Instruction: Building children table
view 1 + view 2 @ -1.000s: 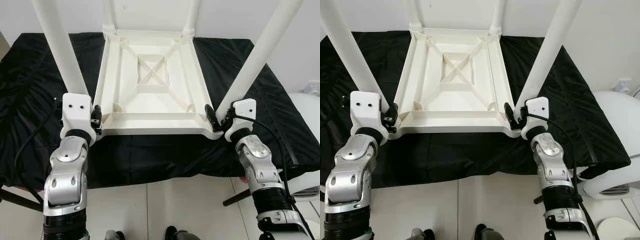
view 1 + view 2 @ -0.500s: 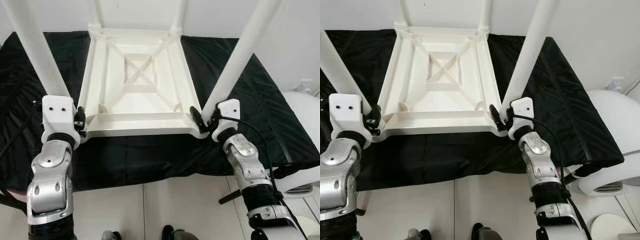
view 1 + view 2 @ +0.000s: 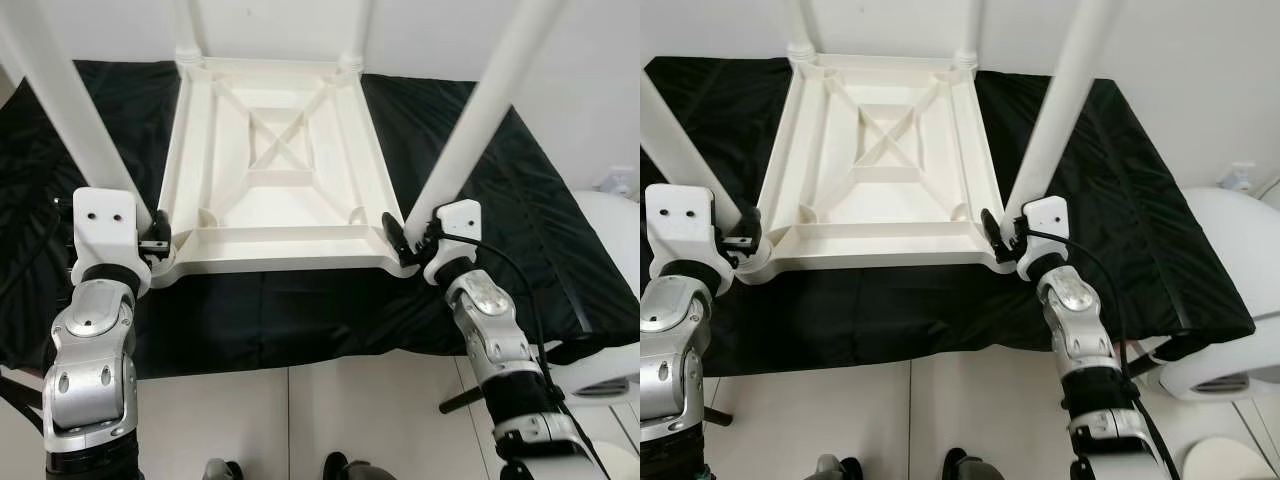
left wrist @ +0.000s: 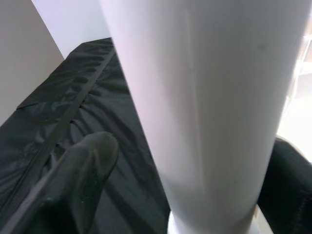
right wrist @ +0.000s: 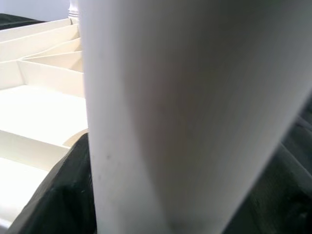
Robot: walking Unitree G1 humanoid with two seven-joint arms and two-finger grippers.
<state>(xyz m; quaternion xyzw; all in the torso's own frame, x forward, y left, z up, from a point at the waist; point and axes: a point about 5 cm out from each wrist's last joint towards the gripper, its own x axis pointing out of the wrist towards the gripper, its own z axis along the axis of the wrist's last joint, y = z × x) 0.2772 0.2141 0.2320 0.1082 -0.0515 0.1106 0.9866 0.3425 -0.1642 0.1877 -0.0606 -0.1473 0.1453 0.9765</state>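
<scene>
A white children's table lies upside down on a black cloth, its four round legs pointing up. My left gripper is at the base of the near-left leg. In the left wrist view that leg stands between the fingers, and one finger shows a strip of cloth between it and the leg. My right gripper is shut on the base of the near-right leg. In the right wrist view a finger presses against that leg.
The black cloth covers a work table whose front edge runs just below the grippers. Two far legs stand close to a white wall. A white rounded object sits at the right, and pale floor tiles lie below.
The table and both grippers have shifted to the left. Both grippers stay at the bases of the near legs, and the table has slid a little on the cloth.
</scene>
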